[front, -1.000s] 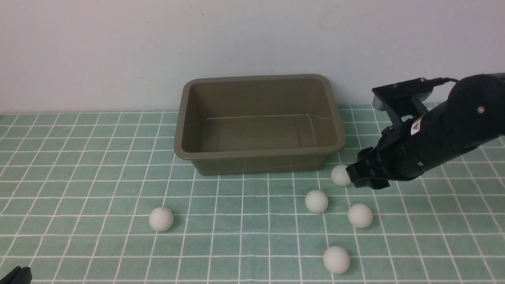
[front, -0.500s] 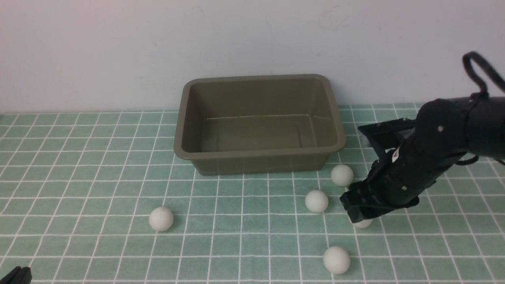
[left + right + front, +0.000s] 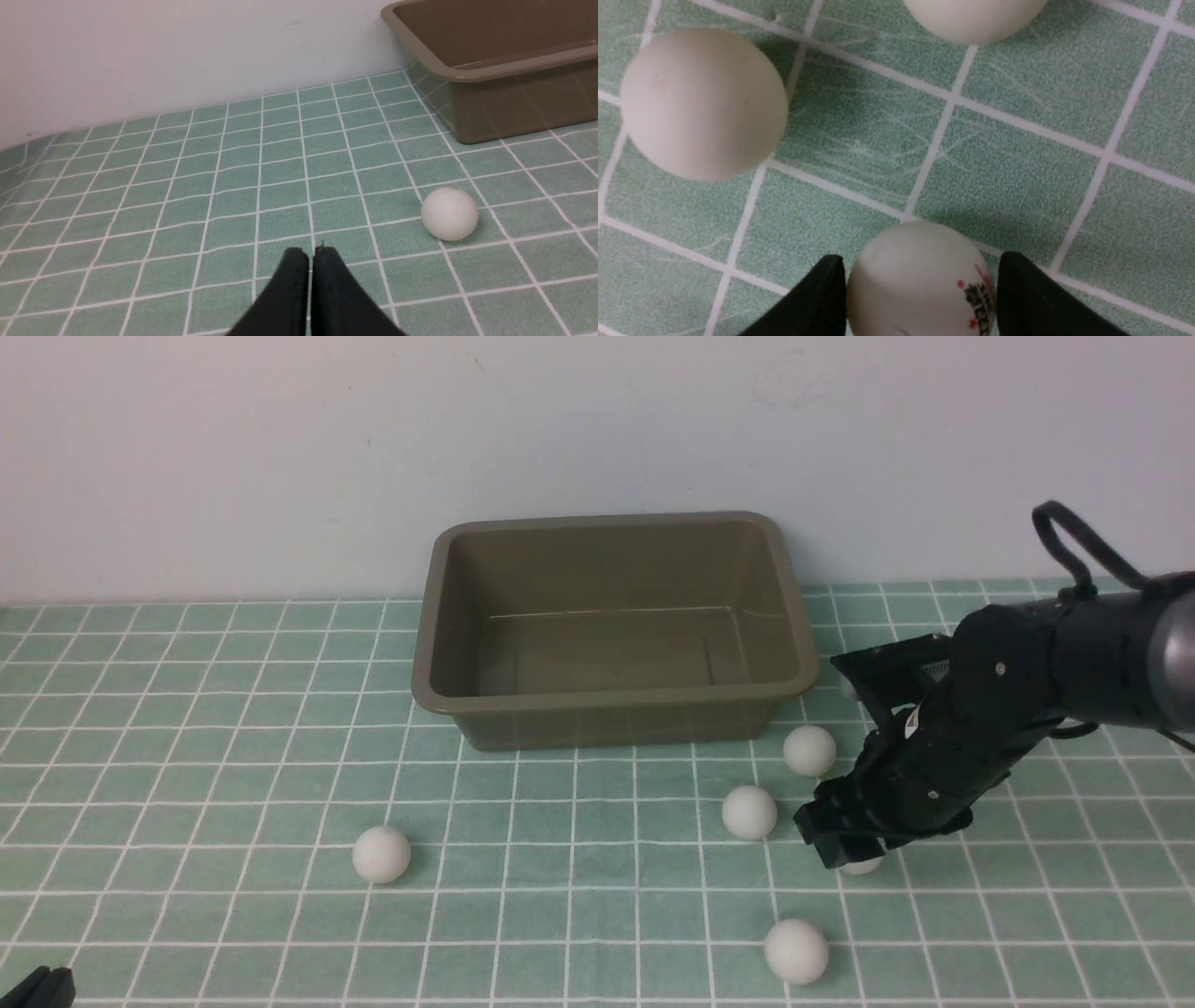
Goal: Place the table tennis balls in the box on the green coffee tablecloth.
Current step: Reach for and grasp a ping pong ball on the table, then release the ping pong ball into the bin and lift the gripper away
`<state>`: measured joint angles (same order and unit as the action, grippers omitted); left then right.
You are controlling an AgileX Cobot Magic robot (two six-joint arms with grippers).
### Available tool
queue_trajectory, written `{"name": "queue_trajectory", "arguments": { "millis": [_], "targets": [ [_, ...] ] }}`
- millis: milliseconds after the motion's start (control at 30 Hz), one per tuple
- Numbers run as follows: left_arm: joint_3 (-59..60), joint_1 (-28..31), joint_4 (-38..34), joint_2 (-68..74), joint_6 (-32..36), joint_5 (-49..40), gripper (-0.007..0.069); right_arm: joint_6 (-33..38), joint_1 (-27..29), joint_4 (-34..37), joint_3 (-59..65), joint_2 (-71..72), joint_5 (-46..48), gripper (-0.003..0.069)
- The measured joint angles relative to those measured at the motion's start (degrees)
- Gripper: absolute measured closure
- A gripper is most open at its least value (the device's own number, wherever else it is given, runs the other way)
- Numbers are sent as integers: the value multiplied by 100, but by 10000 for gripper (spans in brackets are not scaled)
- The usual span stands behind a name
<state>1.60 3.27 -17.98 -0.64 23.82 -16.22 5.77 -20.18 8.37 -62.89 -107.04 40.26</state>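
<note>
Right fingers (image 3: 819, 298) now lower, at the box's (image 3: 607, 721) five o'clock.
Spread wide astride a marked ball (image 3: 920, 280); left fingers (image 3: 293, 284) together.

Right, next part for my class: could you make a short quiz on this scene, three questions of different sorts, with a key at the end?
1. Multiple choice. How many white balls does the front view show outside the box?
A) two
B) three
C) five

2. True or false. The ball with red and dark markings is between the two fingers of the right pincer.

3. Fill in the gap. The green cloth carries a grid of thin ____ lines.

Key: 1 C; 2 true; 3 white.
</note>
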Motion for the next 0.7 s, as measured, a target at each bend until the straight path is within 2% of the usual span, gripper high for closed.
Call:
{"name": "queue_trajectory", "arguments": {
  "millis": [200, 333, 533, 700],
  "targets": [
    [0, 0, 0, 0, 0, 0, 629, 0, 0, -78, -32, -22, 47, 293],
    [0, 0, 0, 0, 0, 0, 629, 0, 0, -92, -456, -2, 690, 293],
    [0, 0, 0, 0, 0, 0, 629, 199, 0, 278, -1837, 156, 1617, 293],
    [0, 0, 0, 0, 0, 0, 629, 475, 0, 523, -2933, -34, 1388, 293]
  ]
}}
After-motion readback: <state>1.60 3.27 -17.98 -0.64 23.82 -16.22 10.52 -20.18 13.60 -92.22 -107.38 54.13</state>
